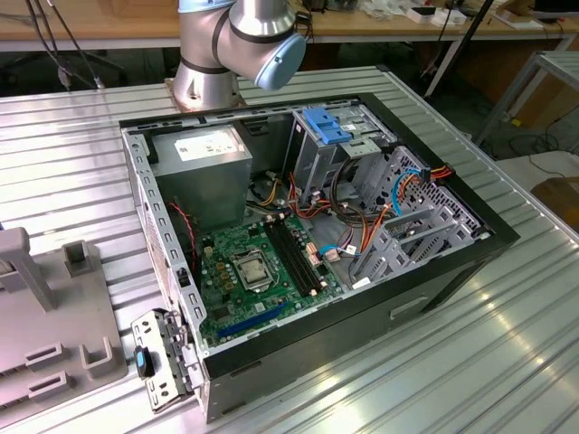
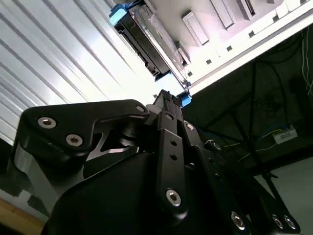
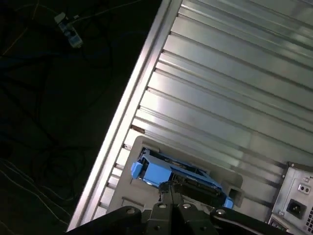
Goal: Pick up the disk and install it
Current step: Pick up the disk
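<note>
The disk (image 3: 166, 174) stands on its edge in a pale grey holder (image 3: 146, 145), which sits a little way off the rear corner of the computer case (image 3: 296, 196), on the side toward the table edge. By its look it is a dense, stiff metal slab, heavy for its bulk and likely to suffer from a knock, so it wants a firm and steady lift. Its blue plastic rail (image 2: 119, 14) is smooth and probably gives a little. The flat metal faces across the thin body, along the exposed upper edge, therefore look like the safer place to hold it, not the rail's ends. The gripper (image 3: 172, 187) is above that upper edge, clear of the disk. It has not closed on the disk but only stands over it, shut on nothing. The holder and the case both rest on a ribbed, shiny metal table (image 3: 234, 73), whose grooves run past the case on every side. In the exterior view the case lies open, its board and wiring bare, with the arm (image 1: 240, 41) rising just behind it. Beyond the table edge on the holder's side of the case, a dark floor (image 3: 58, 122) is strewn with loose cables (image 3: 29, 171). A wooden bench (image 1: 109, 23) runs behind the case.
</note>
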`<state>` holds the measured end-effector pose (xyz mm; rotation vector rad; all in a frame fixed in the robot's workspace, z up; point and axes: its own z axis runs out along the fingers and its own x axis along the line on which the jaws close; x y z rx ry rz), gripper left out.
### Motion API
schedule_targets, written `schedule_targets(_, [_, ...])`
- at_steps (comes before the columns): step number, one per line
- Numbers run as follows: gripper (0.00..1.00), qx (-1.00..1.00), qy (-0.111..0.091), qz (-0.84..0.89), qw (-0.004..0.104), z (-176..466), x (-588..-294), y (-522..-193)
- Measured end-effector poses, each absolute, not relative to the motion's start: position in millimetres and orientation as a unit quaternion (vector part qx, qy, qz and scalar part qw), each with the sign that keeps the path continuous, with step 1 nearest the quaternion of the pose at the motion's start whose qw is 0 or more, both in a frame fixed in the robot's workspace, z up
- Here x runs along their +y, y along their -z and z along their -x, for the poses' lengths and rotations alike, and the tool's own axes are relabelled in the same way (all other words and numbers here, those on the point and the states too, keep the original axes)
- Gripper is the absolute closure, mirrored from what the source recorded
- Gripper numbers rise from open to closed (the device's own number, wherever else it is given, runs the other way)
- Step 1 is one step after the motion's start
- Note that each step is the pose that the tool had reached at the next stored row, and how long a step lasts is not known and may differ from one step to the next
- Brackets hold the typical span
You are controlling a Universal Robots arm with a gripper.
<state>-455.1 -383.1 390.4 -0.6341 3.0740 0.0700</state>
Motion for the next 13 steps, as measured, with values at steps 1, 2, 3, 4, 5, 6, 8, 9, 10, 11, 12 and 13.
schedule_targets(1, [0.89, 0.973, -0.022, 0.228, 0.0, 455.1, -383.2, -390.4])
schedule_targets(2, [0.89, 0.969, -0.022, 0.245, 0.0, 455.1, -383.1, -390.4])
schedule_targets(3, [0.89, 0.965, -0.022, 0.261, 0.0, 455.0, -383.1, -390.4])
schedule_targets(4, [0.89, 0.961, -0.022, 0.275, -0.001, 455.0, -383.1, -390.4])
schedule_targets(5, [0.89, 0.959, -0.022, 0.284, -0.001, 455.1, -383.1, -390.4])
schedule_targets(6, [0.89, 0.955, -0.022, 0.296, -0.001, 455.0, -383.2, -390.4])
schedule_targets(8, [0.89, 0.943, -0.022, 0.333, -0.002, 455.0, -383.1, -390.4])
schedule_targets(9, [0.89, 0.937, -0.022, 0.348, -0.002, 455.0, -383.2, -390.4])
schedule_targets(10, [0.89, 0.934, -0.022, 0.358, -0.003, 455.0, -383.2, -390.4])
schedule_targets(11, [0.89, 0.929, -0.022, 0.37, -0.003, 455.0, -383.1, -390.4])
schedule_targets(12, [0.89, 0.925, -0.022, 0.38, -0.003, 455.0, -383.2, -390.3])
schedule_targets(13, [0.89, 0.921, -0.022, 0.389, -0.003, 455.0, -383.2, -390.3])
